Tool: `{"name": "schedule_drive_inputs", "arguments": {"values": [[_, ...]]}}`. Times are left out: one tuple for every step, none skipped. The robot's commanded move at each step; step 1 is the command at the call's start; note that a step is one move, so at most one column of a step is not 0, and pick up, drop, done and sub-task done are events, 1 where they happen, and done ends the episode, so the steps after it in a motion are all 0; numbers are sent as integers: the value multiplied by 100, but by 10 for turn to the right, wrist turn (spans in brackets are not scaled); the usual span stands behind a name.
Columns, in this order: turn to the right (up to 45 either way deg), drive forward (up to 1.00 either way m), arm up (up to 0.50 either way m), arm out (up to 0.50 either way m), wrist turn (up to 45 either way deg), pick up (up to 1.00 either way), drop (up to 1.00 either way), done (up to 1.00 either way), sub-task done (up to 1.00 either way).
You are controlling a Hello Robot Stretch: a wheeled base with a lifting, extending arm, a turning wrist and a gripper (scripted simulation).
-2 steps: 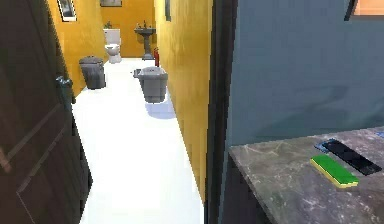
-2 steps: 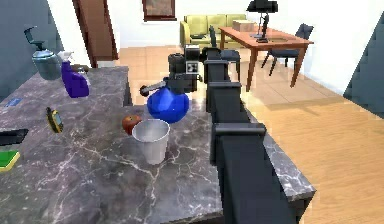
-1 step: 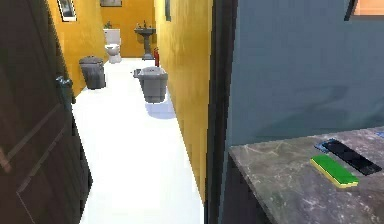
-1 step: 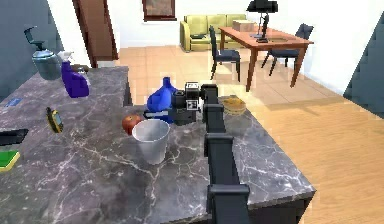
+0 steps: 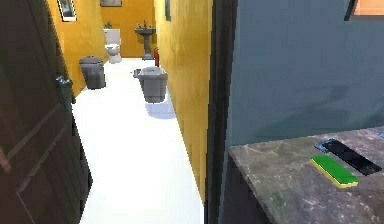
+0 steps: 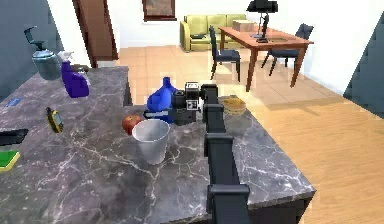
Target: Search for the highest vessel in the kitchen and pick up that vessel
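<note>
End effector (image 6: pixel 178 106) at the blue vessel (image 6: pixel 161 97) on the marble desk (image 6: pixel 100 170).
Its dark body hides the vessel's right side, and the fingers are hard to make out. I cannot tell whether it grasps anything.

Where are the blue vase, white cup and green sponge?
blue vase (image 6: pixel 160 100): arm side view, on its round body.
white cup (image 6: pixel 151 147): arm side view, on its side wall.
green sponge (image 5: pixel 334 171): forward view, on its top face.

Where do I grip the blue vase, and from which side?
Likely the blue vase by its narrow upright neck, above the wide body, coming from the arm side view's right, where the gripper is; the white cup crowds its near side.
</note>
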Motion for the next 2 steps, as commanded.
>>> {"name": "schedule_drive_inputs", "arguments": {"values": [[0,0,10,0,0,0,0,0,0],[0,0,0,0,0,0,0,100,0]]}}
